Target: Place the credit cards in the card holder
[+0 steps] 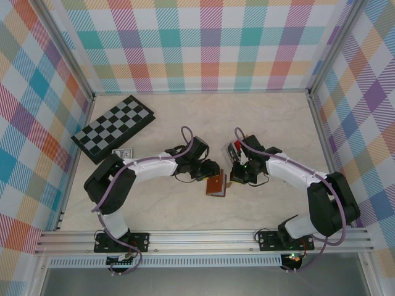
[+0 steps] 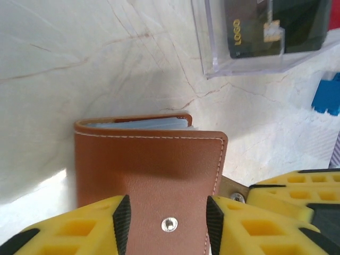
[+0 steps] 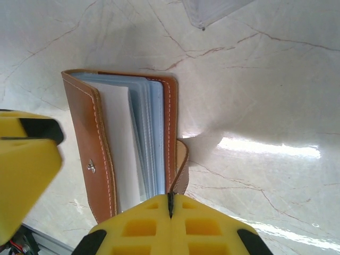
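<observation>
Early days: on the worktop [image 1: 271, 123], the clear tray [image 2: 212, 66] at 1 o'clock from the card holder [image 2: 149, 175] has a black card [image 2: 276, 24] waiting inside, and I can't tell if any sleeve is loaded. Holder sits ajar mid-worktop, your right tool [image 3: 170, 202] pinched together on its tab, left tool [image 2: 167, 204] spread apart astride the cover.

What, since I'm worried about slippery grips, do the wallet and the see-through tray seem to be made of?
Wallet: likely leather or faux leather, reddish-brown with a smooth matte face. Pale stitching runs along its edge, and its snap looks like shiny metal.
Tray: probably rigid clear plastic with a glossy finish. Its walls are transparent and show bright edge glints.
</observation>
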`<state>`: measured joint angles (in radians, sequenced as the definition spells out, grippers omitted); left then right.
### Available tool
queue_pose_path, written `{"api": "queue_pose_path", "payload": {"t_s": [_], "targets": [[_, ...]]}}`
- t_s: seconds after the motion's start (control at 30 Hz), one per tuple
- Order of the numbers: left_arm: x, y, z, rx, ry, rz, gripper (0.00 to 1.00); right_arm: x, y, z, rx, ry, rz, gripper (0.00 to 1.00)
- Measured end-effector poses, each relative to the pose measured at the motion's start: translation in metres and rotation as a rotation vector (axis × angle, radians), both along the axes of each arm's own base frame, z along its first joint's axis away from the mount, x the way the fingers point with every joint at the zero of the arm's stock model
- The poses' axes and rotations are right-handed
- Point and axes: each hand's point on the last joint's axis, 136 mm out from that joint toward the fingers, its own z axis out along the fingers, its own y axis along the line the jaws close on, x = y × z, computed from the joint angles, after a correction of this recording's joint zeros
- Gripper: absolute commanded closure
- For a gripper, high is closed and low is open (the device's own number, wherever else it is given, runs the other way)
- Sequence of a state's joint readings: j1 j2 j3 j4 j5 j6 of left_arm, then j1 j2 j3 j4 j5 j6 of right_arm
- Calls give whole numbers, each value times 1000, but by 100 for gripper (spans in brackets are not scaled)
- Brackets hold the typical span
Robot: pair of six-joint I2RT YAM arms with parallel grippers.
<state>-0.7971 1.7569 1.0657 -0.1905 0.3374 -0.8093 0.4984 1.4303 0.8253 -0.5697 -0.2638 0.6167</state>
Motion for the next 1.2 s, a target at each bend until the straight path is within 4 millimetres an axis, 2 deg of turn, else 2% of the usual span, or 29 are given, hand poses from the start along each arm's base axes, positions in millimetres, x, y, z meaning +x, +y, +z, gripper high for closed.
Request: {"api": "queue_pose_path", "payload": {"t_s": [0.1,0.2,0.37,0.53,0.7,0.87,1.2], "targets": [[-1,13,9,50,-35,10,53,1,2,1,12,-2,3,100],[-2,23,6,97,-46,10,53,2,3,2,13,-2,3,100],[-14,32,-11,137,-8,-21,55,5,5,4,17,-9,3,99],[-27,35,-38,156,64,-49,55,5,5,5,20,-9,4,99],[-28,29,-42,133,81,-60,55,6,12,10,58,-9,13,99],[-23,18,-43,111,88,-72,62,8,20,13,91,-6,28,99],[-22,10,-44,94,88,-84,66,10,38,-8,64,56,60,100]]}}
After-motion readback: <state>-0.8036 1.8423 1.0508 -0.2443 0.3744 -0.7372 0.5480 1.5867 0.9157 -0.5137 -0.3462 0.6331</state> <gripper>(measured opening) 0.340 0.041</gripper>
